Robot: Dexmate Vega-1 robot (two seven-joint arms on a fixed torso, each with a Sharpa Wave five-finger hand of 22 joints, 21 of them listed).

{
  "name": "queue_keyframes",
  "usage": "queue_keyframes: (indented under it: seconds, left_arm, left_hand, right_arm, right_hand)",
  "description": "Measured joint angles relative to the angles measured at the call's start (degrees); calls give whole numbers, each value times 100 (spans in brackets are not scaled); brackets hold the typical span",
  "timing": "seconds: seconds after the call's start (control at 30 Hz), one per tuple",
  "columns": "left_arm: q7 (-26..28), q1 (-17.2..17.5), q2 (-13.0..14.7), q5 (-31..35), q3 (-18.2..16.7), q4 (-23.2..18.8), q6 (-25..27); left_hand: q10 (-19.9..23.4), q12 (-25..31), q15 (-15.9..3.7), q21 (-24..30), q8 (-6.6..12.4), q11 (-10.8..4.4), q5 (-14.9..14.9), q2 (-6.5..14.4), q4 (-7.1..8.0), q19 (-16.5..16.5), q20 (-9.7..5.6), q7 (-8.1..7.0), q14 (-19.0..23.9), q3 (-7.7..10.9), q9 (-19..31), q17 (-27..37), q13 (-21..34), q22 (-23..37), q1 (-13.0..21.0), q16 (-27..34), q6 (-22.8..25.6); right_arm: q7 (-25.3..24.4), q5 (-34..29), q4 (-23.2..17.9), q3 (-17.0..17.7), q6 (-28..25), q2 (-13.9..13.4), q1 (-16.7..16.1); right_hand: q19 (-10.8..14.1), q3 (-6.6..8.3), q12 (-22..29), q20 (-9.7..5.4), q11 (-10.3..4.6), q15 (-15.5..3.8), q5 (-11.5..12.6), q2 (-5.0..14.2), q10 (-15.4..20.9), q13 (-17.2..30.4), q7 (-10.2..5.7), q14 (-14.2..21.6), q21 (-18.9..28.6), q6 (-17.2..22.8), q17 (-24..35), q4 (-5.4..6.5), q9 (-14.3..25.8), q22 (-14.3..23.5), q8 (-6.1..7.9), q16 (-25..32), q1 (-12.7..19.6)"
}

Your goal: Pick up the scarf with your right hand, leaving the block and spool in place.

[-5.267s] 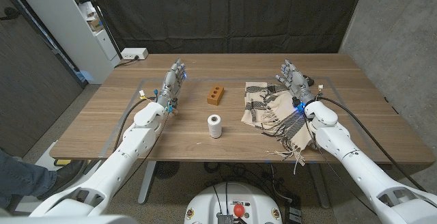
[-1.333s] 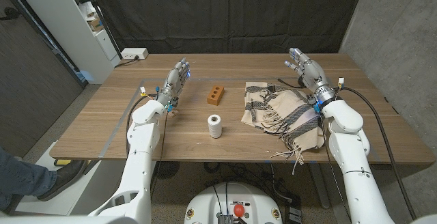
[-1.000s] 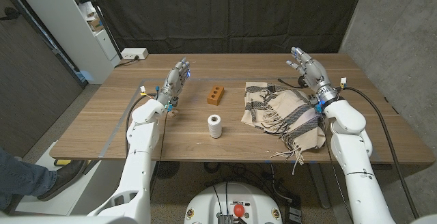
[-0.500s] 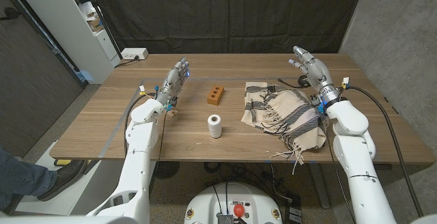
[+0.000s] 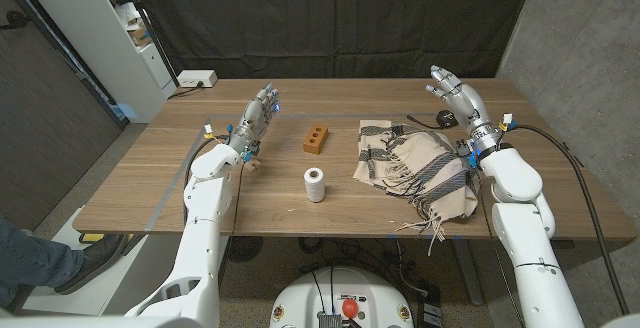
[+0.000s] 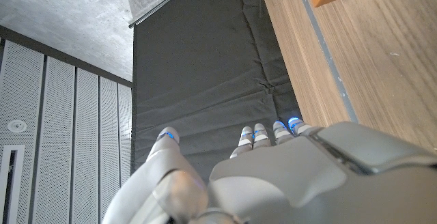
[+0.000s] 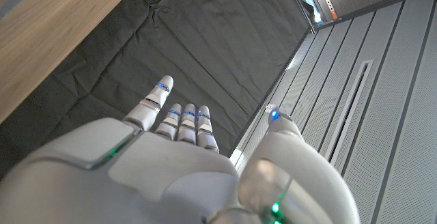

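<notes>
Right hand hovers empty beyond scarf.

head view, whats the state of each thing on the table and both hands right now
scarf: crumpled in a heap on the table, fringe hanging over the near edge, not held.
block: lying on the table, untouched.
spool: standing upright, untouched.
right hand: raised beyond the scarf's far right side, fingers apart, holding nothing.
left hand: at the table's left side, fingers extended, holding nothing.
</notes>
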Motion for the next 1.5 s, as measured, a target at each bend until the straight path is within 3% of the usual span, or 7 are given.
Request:
queue_keyframes:
  seconds: [0.93, 1.17, 1.3, 1.5]
  left_arm:
    - [31, -66, 29, 28, 47, 46, -149]
    - [34, -119, 37, 28, 41, 147, -203]
    - [32, -145, 42, 28, 39, 193, -225]
    - [19, -180, 54, 39, 33, 245, -230]
  left_hand:
    - [34, 20, 0, 0, 22, -33, -43, 0, -47, 22, 21, 21, 0, 0, 0, 0, 0, 28, 46, 22, 85]
    - [52, 28, -21, 0, 22, -51, -43, 30, -64, 22, 21, 0, 20, 18, 0, 0, 0, 28, 77, 22, 106]
    - [53, 28, -21, 0, 22, -51, -43, 30, -64, 22, 21, 0, 20, 18, 0, 0, 0, 28, 76, 22, 105]
    - [52, 27, -21, 0, 22, -51, -43, 30, -63, 22, 21, 0, 20, 18, 0, 0, 0, 27, 76, 22, 105]
  right_arm:
    - [-803, -1494, -361, -49, 326, -89, -257]
    - [-979, -1784, -413, -83, 352, -101, -292]
    - [-1059, -1907, -445, -97, 356, -105, -312]
    - [-1191, -2138, -514, -104, 357, -115, -357]
  right_hand:
    - [-31, -25, -23, 31, -3, 16, 21, 0, -3, -1, -1, 17, -24, -2, 0, -23, -2, 0, 0, 0, 0]
    - [-134, -25, -45, 91, 2, -5, 42, 0, -44, -1, -93, 38, -49, -12, 0, -22, -2, 0, 0, 0, 0]
    - [-154, -25, -45, 111, -3, 7, 42, 0, -14, -2, -178, 171, -49, 12, 1, -22, -2, 0, 0, 33, 0]
    - [-154, -41, 0, 111, -12, -56, 64, 0, 75, -2, -186, 522, -49, 20, 14, -39, -2, 0, 0, 179, 0]
